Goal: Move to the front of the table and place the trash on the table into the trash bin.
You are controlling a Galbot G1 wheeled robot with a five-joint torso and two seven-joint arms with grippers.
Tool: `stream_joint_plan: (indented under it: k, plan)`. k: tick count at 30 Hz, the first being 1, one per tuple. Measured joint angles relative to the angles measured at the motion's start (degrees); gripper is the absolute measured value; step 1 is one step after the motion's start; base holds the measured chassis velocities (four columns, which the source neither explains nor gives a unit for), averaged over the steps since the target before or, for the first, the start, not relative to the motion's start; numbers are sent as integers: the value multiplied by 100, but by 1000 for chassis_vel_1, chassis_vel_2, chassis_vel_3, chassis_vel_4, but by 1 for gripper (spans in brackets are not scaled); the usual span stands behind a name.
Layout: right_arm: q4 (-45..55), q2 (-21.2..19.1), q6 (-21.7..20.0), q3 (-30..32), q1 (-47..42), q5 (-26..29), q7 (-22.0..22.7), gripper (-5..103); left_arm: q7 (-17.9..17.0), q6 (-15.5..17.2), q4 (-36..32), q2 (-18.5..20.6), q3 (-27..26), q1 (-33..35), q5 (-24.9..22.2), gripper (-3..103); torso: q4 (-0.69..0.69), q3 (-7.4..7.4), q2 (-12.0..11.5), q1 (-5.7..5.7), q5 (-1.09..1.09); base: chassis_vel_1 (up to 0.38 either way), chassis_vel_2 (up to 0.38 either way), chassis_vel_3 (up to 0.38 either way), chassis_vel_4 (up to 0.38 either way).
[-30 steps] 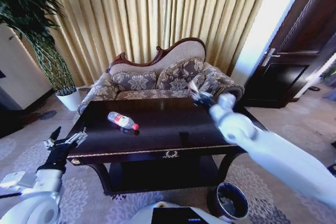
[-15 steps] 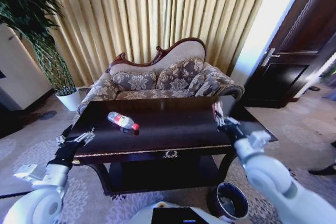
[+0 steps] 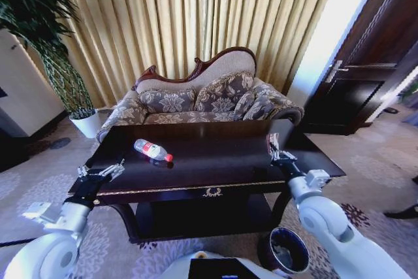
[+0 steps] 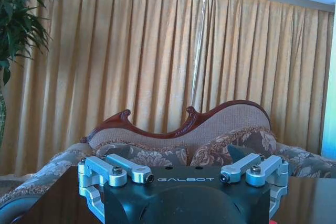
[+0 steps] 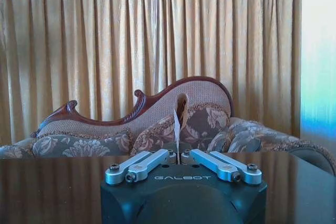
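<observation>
Head view showing bottle [image 3: 153, 150] lying slantwise on table [image 3: 215, 161], nearer left gripper [image 3: 99, 176] spread wide, right gripper [image 3: 274, 148] pinching a thin white scrap.

Likely living room — sofa [image 3: 202, 99], curtains [image 3: 196, 17]

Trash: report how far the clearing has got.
Done: the robot is at the table's front. In hand: the right pincer is shut on a thin scrap above the table's right end. Left to do: the scrap must go into the bin on the floor below, and the bottle lies on the table. The left pincer hangs open at the left corner.
</observation>
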Motion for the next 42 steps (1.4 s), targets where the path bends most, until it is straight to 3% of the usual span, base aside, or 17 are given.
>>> stream_joint_plan:
  k: [5, 14, 42]
  plan:
    - [234, 238, 7, 220, -193, -152, -121, 0, -128, 125, -75, 41, -34, -2, 17, 100, 1, 0, 0, 0, 0, 0, 0, 0, 0]
    - [503, 251, -7, 309, -406, -142, -211, 0, -284, 264, -217, -32, -18, -56, 117, 100, 1, 0, 0, 0, 0, 0, 0, 0, 0]
    - [588, 288, 12, 223, -654, -338, -263, 0, -212, 276, -250, -271, 40, 1, 231, 100, 1, 0, 0, 0, 0, 66, -62, -61, 66]
